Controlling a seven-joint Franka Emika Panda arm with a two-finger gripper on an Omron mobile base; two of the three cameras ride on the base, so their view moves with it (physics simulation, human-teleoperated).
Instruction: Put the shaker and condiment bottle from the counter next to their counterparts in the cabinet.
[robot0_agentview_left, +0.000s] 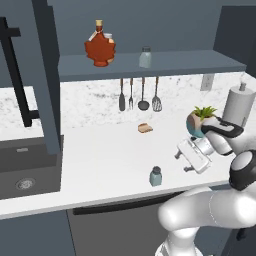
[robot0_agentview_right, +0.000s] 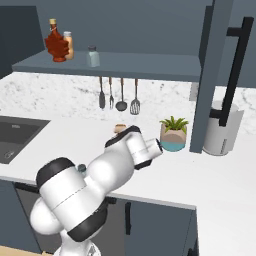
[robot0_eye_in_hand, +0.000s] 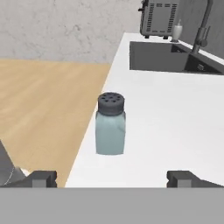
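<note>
Centre frame, the small, light, probably slick shaker (robot0_eye_in_hand: 110, 127) stands upright on the worktop (robot0_eye_in_hand: 175, 122); the hand (robot0_eye_in_hand: 111, 178), fingers apart, should clasp its body below the cap.

A glossy white arm (robot0_agentview_left: 210, 212) built of fat rounded segments, with dark charcoal bands at the joints. The boxy white hand carries a gripper (robot0_eye_in_hand: 112, 178) with two small dark grey fingertips (robot0_eye_in_hand: 41, 178), square-ended and matte, on a pale body
</note>
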